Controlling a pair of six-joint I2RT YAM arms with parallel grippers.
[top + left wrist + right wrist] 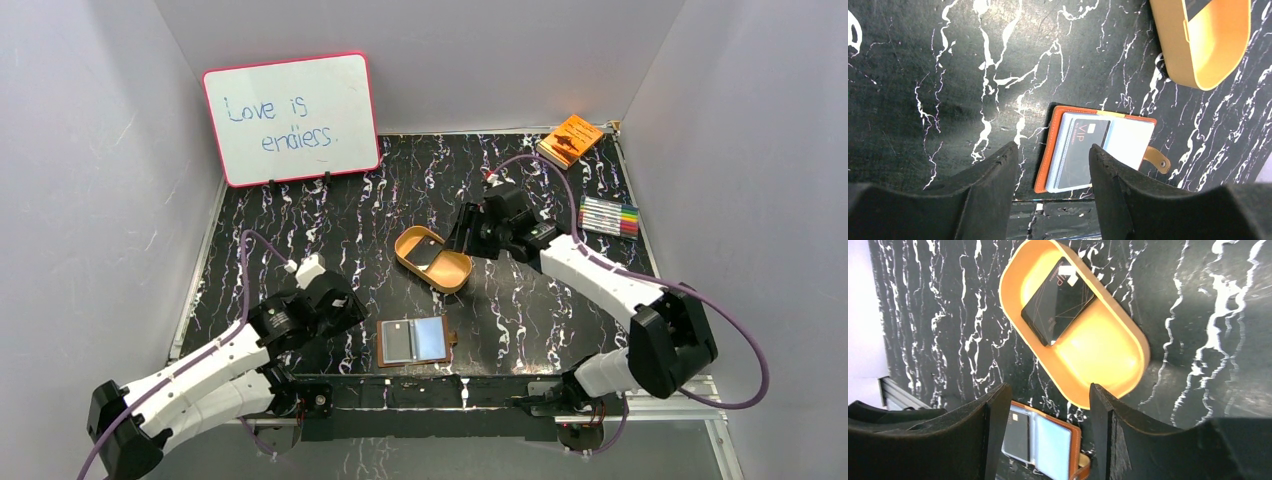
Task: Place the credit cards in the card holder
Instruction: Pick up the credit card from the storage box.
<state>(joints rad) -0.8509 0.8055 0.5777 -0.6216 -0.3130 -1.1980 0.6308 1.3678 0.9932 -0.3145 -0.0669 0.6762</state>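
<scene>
The card holder (415,342) lies open near the table's front edge. A black card (398,341) sits in its left page, and its right page (432,339) is pale blue-white. The left wrist view shows the holder (1050,150), its black VIP card (1083,150) and strap tab (1157,159). A second black card (1058,300) lies in the tan oval tray (1098,350), also in the top view (422,252). My left gripper (1053,149) is open and empty, left of the holder. My right gripper (1047,392) is open and empty, above the tray's near end.
The tan tray (455,275) sits mid-table, and its end shows in the left wrist view (1218,55). A whiteboard (290,118) stands at the back left. An orange booklet (570,140) lies at the back right, with a set of markers (610,215) by the right edge.
</scene>
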